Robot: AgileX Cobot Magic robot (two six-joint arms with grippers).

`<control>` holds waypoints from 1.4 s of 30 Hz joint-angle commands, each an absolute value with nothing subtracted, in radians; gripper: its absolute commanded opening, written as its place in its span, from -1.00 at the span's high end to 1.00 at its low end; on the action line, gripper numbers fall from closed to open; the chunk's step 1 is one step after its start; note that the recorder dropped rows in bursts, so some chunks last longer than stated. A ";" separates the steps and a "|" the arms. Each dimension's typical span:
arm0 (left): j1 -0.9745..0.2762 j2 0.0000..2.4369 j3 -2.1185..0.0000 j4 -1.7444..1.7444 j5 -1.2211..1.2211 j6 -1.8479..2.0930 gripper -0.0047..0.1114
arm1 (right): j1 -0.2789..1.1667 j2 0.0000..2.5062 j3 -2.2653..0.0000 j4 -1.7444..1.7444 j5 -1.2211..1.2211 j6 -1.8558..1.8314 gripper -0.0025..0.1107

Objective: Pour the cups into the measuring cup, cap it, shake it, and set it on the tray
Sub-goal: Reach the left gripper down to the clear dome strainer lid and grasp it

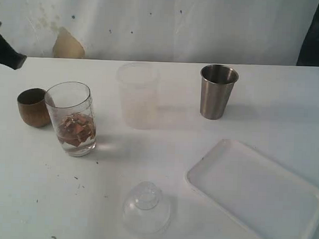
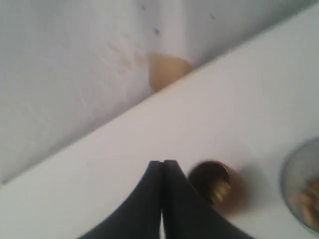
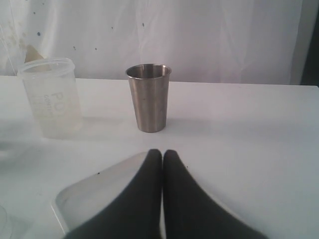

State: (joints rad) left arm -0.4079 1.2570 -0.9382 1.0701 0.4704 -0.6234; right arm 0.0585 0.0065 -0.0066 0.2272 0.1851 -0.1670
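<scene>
Measuring cup (image 1: 72, 118) stands at the left of the exterior view on the bench (image 1: 34, 198), just beside the wooden cup (image 1: 33, 107), with brown pieces lying in its bottom. The frosted cup (image 1: 137, 94) and steel tumbler (image 1: 218, 92) stand further right. The tray (image 1: 262, 195) is at lower right and a clear domed lid (image 1: 146, 209) at bottom centre. The left gripper (image 1: 6, 52) hangs at the upper left edge.

In the left wrist view its fingers (image 2: 149, 199) are pressed together near the wooden cup, which seems to hold something golden, though it's blurred. You'd do well to spread them before descending, take that cup by its sides, and tip slowly.

In the right wrist view the right gripper (image 3: 162, 152) has its fingers together too, holding nothing. You can't see inside the tumbler.
</scene>
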 commanded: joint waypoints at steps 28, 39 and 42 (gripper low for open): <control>-0.805 1.803 -1.302 -0.239 0.950 0.309 -0.52 | 0.060 0.000 0.000 0.220 0.178 -0.179 0.96; -0.892 1.804 -1.176 -0.080 0.690 0.190 -0.51 | 0.060 0.000 0.000 0.220 0.178 -0.179 0.96; -0.892 1.804 -1.162 -0.080 0.682 0.187 -0.41 | 0.060 0.000 0.000 0.220 0.178 -0.179 0.96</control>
